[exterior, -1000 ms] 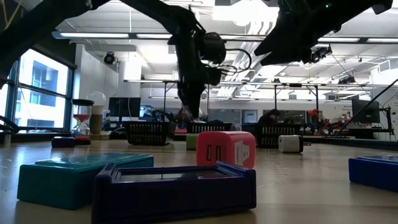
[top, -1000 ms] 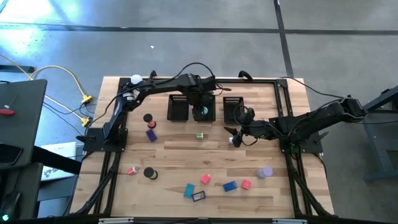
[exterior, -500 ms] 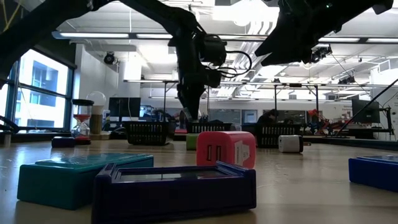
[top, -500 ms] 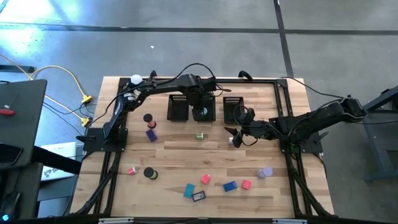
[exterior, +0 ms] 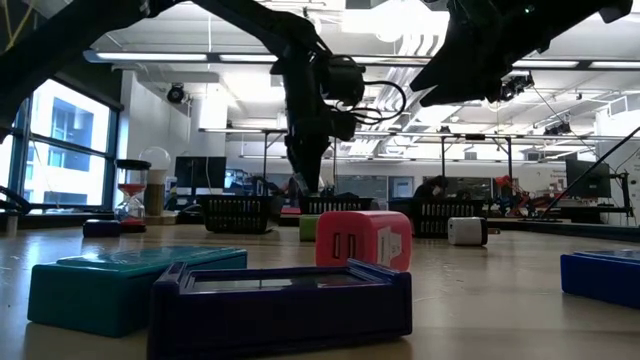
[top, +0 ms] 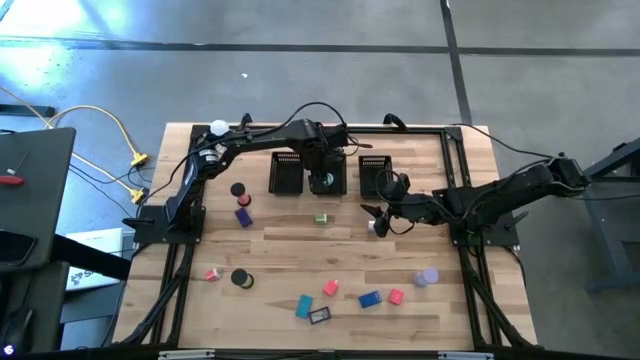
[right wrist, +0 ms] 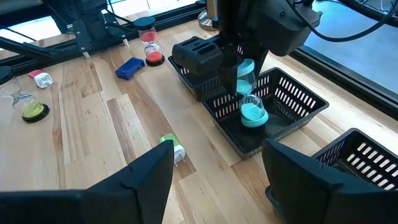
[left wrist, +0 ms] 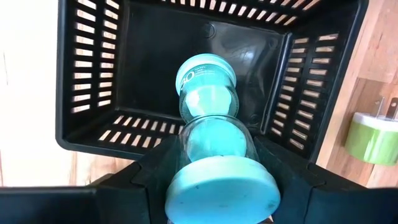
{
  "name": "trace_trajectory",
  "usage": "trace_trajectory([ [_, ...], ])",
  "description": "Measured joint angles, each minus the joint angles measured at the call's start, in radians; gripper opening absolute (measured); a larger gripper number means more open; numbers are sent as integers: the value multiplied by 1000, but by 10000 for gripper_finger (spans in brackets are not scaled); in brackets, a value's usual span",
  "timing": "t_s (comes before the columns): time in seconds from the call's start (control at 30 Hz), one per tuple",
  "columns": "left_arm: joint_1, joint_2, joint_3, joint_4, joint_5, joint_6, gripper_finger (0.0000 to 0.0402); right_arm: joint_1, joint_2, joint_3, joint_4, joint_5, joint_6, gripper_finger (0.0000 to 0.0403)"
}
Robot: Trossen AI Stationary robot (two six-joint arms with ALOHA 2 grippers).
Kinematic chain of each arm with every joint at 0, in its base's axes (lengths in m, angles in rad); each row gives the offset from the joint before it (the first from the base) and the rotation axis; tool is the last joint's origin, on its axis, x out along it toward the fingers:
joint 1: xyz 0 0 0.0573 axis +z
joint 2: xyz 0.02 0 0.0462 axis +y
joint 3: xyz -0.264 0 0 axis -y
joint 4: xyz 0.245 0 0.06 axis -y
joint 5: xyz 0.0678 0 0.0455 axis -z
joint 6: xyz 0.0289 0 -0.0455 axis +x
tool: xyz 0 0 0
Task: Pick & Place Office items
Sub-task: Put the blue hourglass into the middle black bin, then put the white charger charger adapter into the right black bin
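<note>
My left gripper (top: 322, 178) hangs over the middle one of three black mesh bins (top: 338, 186) at the table's far side, shut on a teal hourglass (left wrist: 208, 118). In the left wrist view the hourglass points down into the bin (left wrist: 93, 74). My right gripper (top: 376, 216) hovers open just in front of the right bin with nothing between its fingers; a small white piece (top: 372, 227) lies under it. Small office items rest on the table: a green piece (top: 321, 218), a purple block (top: 243, 215), a black-capped hourglass with green sand, and pink, teal and blue blocks near the front edge. My left gripper pinches the hourglass between its two fingers (left wrist: 152, 171) at the glass bulb just under its upper teal cap (left wrist: 221, 193). The fingers come from above, pointing steeply down. The hourglass hangs upright below them, its lower cap (right wrist: 254, 114) inside the bin; whether it touches the floor I cannot tell.
A pink block (exterior: 362, 240), a teal block (exterior: 120, 285) and a dark blue frame (exterior: 280, 305) lie near the front edge. A white ball (top: 218, 128) stands at the far left corner. A red hourglass (right wrist: 149, 43) stands left of the bins. Bare wood lies mid-table.
</note>
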Motion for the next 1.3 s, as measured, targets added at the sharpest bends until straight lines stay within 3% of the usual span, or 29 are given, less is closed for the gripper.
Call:
trace_trajectory([
  [0.8,-7,0,0,22,-35,-5,209,0,1,0,-3,0,0,234],
  [1.07,-7,-29,0,-24,-164,-3,209,0,1,0,-3,0,0,234],
  [1.3,-18,-124,0,-60,-171,19,209,0,1,0,-2,0,-3,234],
])
